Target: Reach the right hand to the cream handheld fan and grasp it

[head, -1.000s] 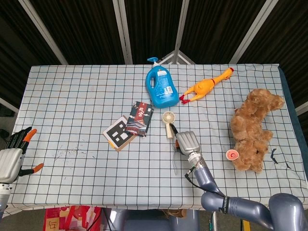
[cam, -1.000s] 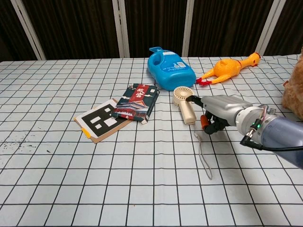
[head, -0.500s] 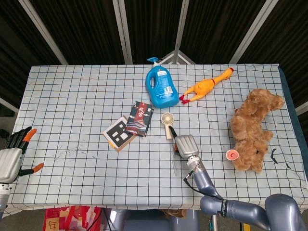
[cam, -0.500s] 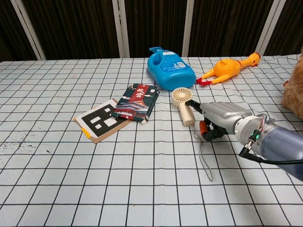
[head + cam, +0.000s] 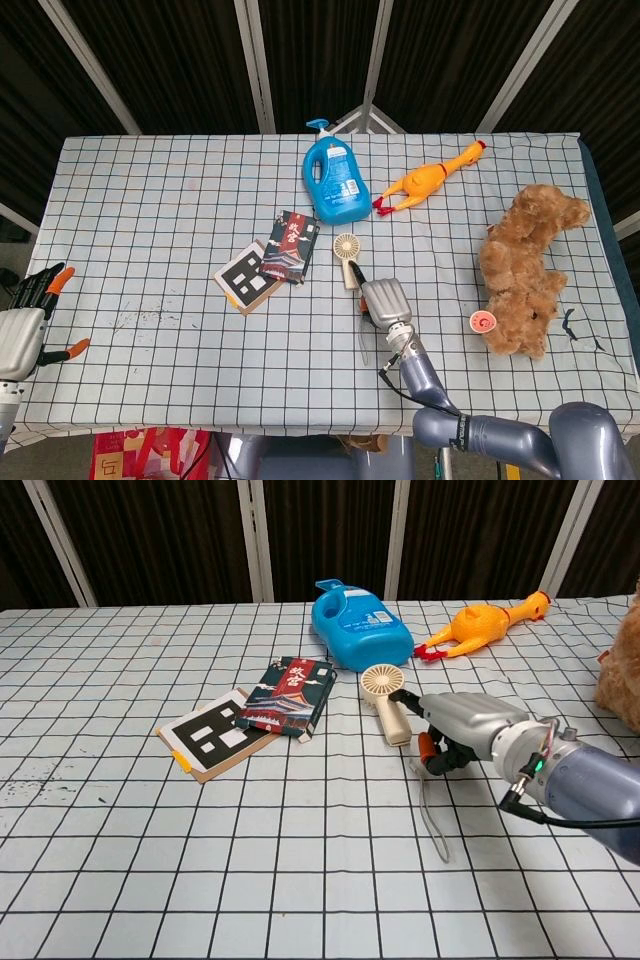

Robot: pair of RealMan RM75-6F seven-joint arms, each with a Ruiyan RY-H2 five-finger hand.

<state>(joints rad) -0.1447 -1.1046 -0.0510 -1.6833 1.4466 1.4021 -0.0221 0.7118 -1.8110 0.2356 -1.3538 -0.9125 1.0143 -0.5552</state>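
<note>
Your right hand (image 5: 455, 730) sits beside the cream fan (image 5: 385, 700), fingers (image 5: 432, 750) curled on nothing — closing now nudges it toward the booklet (image 5: 288, 696).

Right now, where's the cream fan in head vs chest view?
Head view: cream handheld fan at table centre, just ahead of the right hand.
Chest view: centre, slightly right, left of that hand.
Shared landmark: blue detergent bottle directly behind the fan.
</note>
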